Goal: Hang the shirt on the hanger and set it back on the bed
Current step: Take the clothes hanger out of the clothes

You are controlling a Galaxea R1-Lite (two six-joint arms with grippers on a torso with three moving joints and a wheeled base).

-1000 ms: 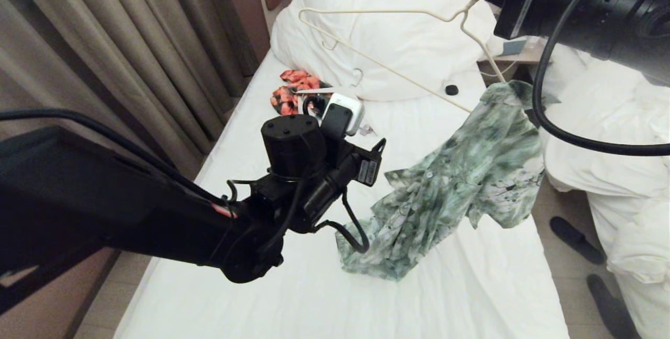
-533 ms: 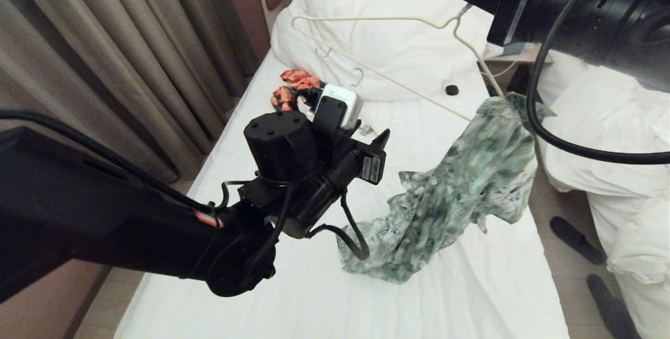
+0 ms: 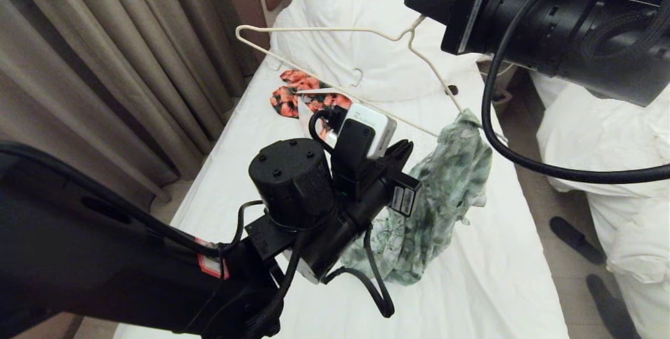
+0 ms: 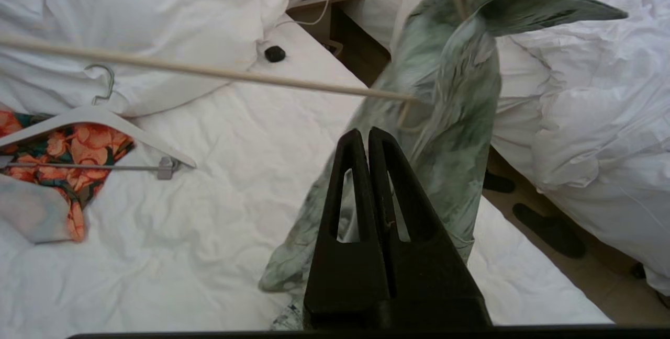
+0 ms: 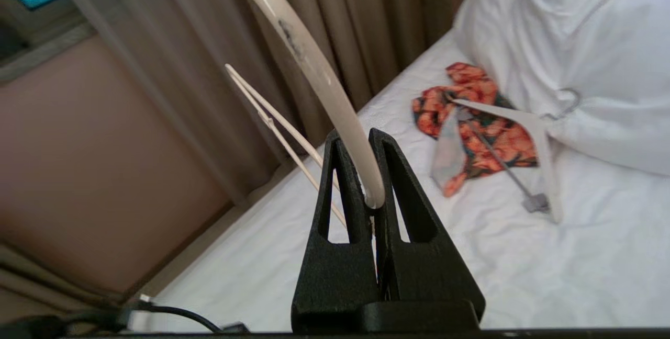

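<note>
Left gripper (image 4: 369, 137): nearest the camera, over the middle of the bed; its two fingers are pressed together with nothing seen between them, where a second ago they stood apart. The tips sit just in front of the hanging shirt, and the arm has swung in toward the cloth
Shirt (image 3: 455, 171): green and white print, draped from the right end of the hanger, its lower part resting on the sheet. It hangs narrower and more bunched than a second ago
Bed (image 3: 487, 286): smooth white sheet under the shirt, big pillows (image 3: 377, 9) at the head
Hanger (image 3: 335, 29): thin cream frame held in the air above the bed, tilted, one end inside the shirt. It has shifted toward the curtain side since the earlier frame
Right gripper (image 5: 369, 192): high on the right, clamped tight on the hanger's hook
Orange garment (image 3: 293, 95): lies near the pillows with a flat white hanger (image 4: 99, 119) on it, unmoved
Curtain (image 3: 104, 56): beside the bed, on the left
</note>
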